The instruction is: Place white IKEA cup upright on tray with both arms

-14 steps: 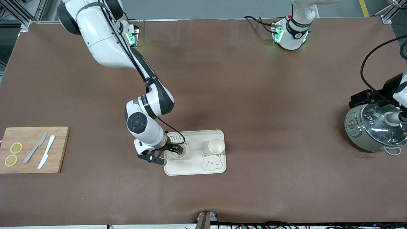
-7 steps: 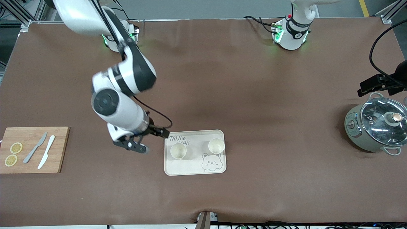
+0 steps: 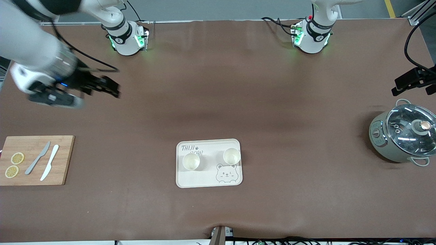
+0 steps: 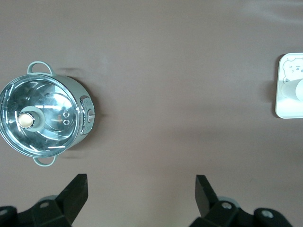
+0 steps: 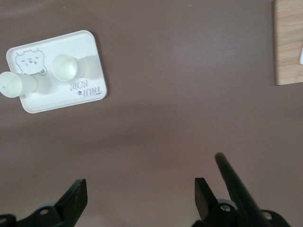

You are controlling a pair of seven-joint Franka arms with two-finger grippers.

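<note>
Brown desk [image 3: 218, 102] carries the flat cream-white rectangular tray [image 3: 208, 178], lettered "TAIJI BEAR". Two white cups [image 3: 191, 161] [image 3: 232, 156] stand upright on it. Right pincer [image 3: 110, 89], spread wide and empty, hangs well apart from tray. Left pincer [image 4: 141, 189], likewise spread, hangs beside the grey-green glass-lidded pot [image 3: 402, 137], away from tray.

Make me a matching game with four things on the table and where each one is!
Things:
1. two white cups
2. lemon slices
3. glass lid
4. left end effector

Places:
A. on the wooden cutting board
B. on the grey-green pot
C. upright on the tray
D. in the air above the pot, open

Pairs: 1-C, 2-A, 3-B, 4-D
</note>
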